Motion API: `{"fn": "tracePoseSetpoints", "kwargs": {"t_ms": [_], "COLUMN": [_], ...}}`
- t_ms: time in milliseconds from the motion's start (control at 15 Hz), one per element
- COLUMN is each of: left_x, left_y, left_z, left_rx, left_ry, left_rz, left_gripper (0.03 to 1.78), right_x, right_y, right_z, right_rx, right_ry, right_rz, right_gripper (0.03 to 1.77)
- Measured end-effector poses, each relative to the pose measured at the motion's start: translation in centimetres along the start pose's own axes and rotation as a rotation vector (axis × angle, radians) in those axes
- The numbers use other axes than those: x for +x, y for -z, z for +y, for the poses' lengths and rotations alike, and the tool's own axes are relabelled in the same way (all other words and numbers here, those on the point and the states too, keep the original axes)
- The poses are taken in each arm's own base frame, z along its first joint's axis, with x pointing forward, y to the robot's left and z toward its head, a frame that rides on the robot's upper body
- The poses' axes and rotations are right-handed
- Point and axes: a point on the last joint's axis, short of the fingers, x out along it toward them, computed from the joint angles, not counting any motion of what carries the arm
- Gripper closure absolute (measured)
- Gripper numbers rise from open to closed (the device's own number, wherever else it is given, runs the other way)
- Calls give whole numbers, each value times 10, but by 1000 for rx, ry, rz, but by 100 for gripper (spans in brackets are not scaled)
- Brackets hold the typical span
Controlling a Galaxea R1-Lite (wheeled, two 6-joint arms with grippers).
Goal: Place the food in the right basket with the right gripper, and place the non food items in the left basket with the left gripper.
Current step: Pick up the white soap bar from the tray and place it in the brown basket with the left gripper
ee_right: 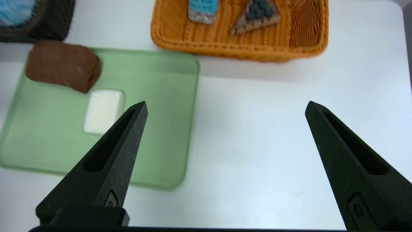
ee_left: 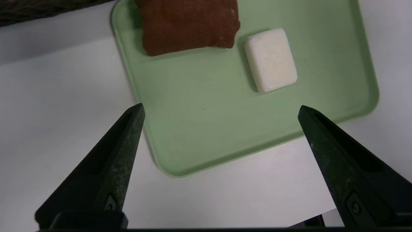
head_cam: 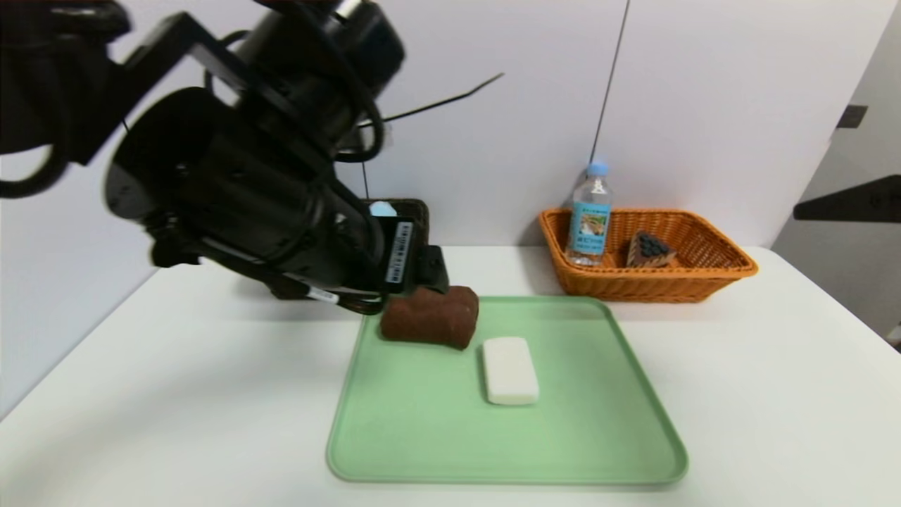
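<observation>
The brown rolled towel [head_cam: 431, 317] and the white soap bar [head_cam: 509, 370] lie on the green tray [head_cam: 422, 436]. My left gripper [ee_left: 220, 107] hangs open above the tray's near corner, short of the towel [ee_left: 190, 25] and soap [ee_left: 271, 59], holding nothing. The water bottle [head_cam: 590, 218] stands in the orange right basket [head_cam: 704, 271] beside the cake slice [head_cam: 649, 250]. My right gripper [ee_right: 226, 104] is open and empty over bare table, pulled back from that basket [ee_right: 225, 48]. The blue pouf [head_cam: 382, 208] sits in the dark left basket [head_cam: 415, 211], mostly hidden behind my left arm [head_cam: 246, 183].
The white table [head_cam: 774, 394] reaches on all sides of the tray. A white wall stands close behind both baskets. My left arm fills the upper left of the head view and hides the table beneath it. A dark shape [head_cam: 852, 201] juts in at the right edge.
</observation>
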Motion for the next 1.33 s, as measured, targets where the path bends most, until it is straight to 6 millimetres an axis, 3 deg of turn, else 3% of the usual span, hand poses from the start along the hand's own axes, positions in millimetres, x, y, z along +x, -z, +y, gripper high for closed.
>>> {"fn": "tracePoseSetpoints", "kwargs": {"t_ms": [267, 467, 867, 1333], "left_x": [66, 100, 127, 148], "left_y": [16, 24, 33, 38], "left_z": [-52, -75, -93, -101], "left_rx": [4, -63, -110, -109], "left_ry": [-38, -23, 5, -22], "left_rz": [164, 161, 144, 100], "left_gripper": [12, 12, 12, 12], "right_x": [-7, -8, -9, -25], "right_y": [24, 37, 65, 88], "right_z": [-9, -10, -11, -12], "right_rx": [79, 100, 101, 109], "right_ry": [32, 34, 26, 22], "right_rz": [0, 14, 5, -22], "right_gripper": [11, 11, 10, 10]}}
